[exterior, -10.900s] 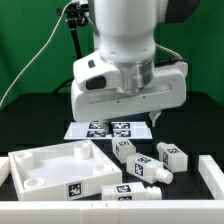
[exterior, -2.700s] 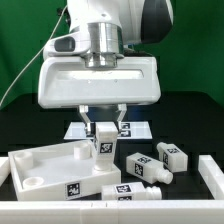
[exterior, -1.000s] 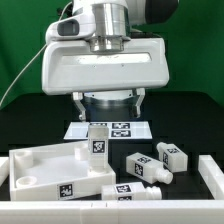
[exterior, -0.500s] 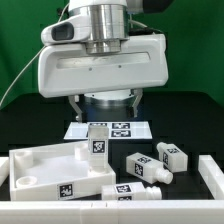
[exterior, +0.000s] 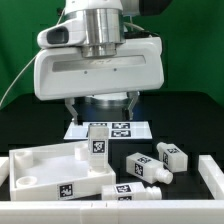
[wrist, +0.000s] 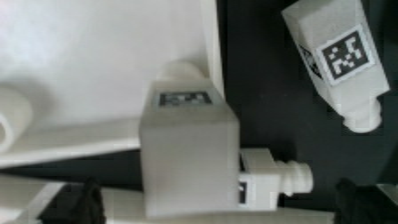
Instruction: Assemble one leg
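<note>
One leg (exterior: 98,141) stands upright at the near right corner of the large white panel (exterior: 45,165), tag facing front. My gripper (exterior: 104,104) is open and empty, just above this leg, not touching it. In the wrist view the same leg (wrist: 189,140) shows from above against the panel (wrist: 80,60), with my dark fingertips (wrist: 71,206) at the picture's edge on either side of it. Three more legs lie on the table at the exterior view's right: one (exterior: 143,167), one (exterior: 171,154) and one (exterior: 136,190).
The marker board (exterior: 113,128) lies behind the upright leg. White rails (exterior: 212,176) border the table at the exterior view's right and left. In the wrist view, two lying legs show: one (wrist: 342,55) and one (wrist: 278,181) close to the upright leg.
My gripper set the leg upright at the panel's corner, let go of it and rose a little. The leg has stayed standing in the last second.
</note>
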You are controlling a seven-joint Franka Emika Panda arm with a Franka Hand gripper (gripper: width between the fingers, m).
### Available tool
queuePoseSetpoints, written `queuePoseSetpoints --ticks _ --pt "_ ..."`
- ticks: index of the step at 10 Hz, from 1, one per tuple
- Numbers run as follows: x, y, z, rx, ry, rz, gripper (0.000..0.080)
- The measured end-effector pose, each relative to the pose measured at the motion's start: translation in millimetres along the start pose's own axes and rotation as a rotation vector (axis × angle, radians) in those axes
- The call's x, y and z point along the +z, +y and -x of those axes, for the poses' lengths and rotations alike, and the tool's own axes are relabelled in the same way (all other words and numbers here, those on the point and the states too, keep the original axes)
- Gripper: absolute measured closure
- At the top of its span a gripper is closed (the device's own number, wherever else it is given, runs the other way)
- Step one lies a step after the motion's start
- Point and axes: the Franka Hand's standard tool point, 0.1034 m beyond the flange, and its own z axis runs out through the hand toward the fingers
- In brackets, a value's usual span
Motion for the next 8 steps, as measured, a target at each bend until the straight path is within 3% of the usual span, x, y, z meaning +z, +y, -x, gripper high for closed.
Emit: queuePoseSetpoints --ticks 3,6,8 --pt "12.5 6.6 4.0 0.035 -0.007 0.002 0.0150" --pt "14.6 4.9 4.8 0.029 -0.010 0.001 0.0150" --pt "14.9 4.4 4.9 0.028 -0.010 0.001 0.0408"
